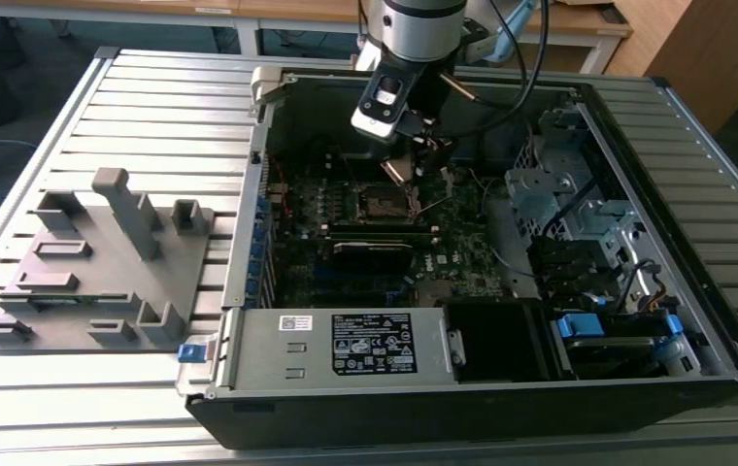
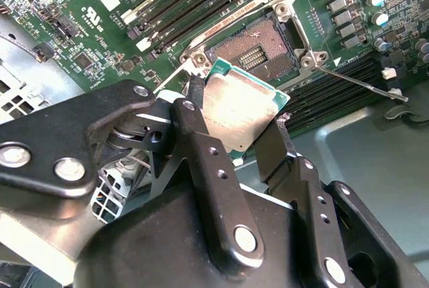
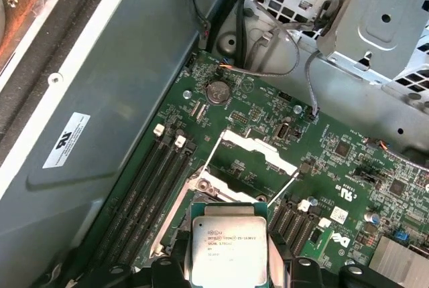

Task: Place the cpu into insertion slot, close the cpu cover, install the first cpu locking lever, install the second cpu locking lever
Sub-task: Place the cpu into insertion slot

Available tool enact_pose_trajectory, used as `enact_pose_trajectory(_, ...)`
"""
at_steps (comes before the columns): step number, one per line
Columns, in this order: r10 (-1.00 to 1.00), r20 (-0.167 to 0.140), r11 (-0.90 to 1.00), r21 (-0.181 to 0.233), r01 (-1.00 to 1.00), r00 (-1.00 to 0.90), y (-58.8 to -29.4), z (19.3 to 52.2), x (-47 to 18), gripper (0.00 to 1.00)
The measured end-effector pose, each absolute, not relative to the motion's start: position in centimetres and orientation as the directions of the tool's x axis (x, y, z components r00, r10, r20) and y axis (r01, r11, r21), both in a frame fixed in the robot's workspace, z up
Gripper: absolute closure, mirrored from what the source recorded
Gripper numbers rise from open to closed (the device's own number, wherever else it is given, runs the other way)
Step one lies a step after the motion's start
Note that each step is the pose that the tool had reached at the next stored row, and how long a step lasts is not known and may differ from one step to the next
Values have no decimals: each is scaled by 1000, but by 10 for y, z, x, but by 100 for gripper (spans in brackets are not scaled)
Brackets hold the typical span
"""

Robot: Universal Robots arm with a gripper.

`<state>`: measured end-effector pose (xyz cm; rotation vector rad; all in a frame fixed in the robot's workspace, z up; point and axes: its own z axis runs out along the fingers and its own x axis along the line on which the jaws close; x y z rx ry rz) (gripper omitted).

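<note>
My gripper (image 1: 404,163) hangs inside the open computer case, just above the motherboard. It is shut on the cpu (image 2: 238,110), a flat square chip with a silver-grey top, held by two opposite edges between the black fingers (image 2: 194,100). The cpu (image 3: 228,248) hovers tilted, close above and partly over the insertion slot (image 2: 258,50), whose gold contact field lies bare. That slot (image 1: 383,202) sits mid-board. The cpu cover (image 3: 258,153) stands swung open on the drive cage side of the slot. A thin wire locking lever (image 2: 362,84) sticks out from the slot's corner, unlatched.
Long black memory slots (image 2: 201,0) flank the socket. The case walls, a metal drive cage (image 1: 563,194) with cables and the power supply (image 1: 343,345) hem in the board. A grey fixture plate (image 1: 97,262) lies on the slatted table at the exterior view's left.
</note>
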<state>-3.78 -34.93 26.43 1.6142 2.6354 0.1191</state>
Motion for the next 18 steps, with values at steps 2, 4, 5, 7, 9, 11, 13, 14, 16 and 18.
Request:
enact_pose_trajectory(2, 893, -1, 448, 91, 890, -449, -349, 264, -38, 46)
enact_pose_trajectory(4, 897, -1, 440, 91, 893, -442, -349, 264, -38, 46)
enact_pose_trajectory(5, 899, -1, 436, 91, 895, -438, -349, 264, -38, 46)
enact_pose_trajectory(7, 903, -1, 428, 91, 899, -429, -349, 264, -38, 46)
enact_pose_trajectory(9, 904, -1, 426, 91, 900, -428, -349, 264, -38, 46)
enact_pose_trajectory(11, 904, -1, 425, 91, 901, -427, -349, 264, -38, 46)
enact_pose_trajectory(13, 904, -1, 425, 91, 901, -427, -349, 264, -38, 46)
enact_pose_trajectory(14, 904, -1, 425, 91, 901, -427, -349, 264, -38, 46)
enact_pose_trajectory(16, 904, -1, 425, 91, 901, -427, -349, 264, -38, 46)
enact_pose_trajectory(18, 904, -1, 425, 91, 901, -427, -349, 264, -38, 46)
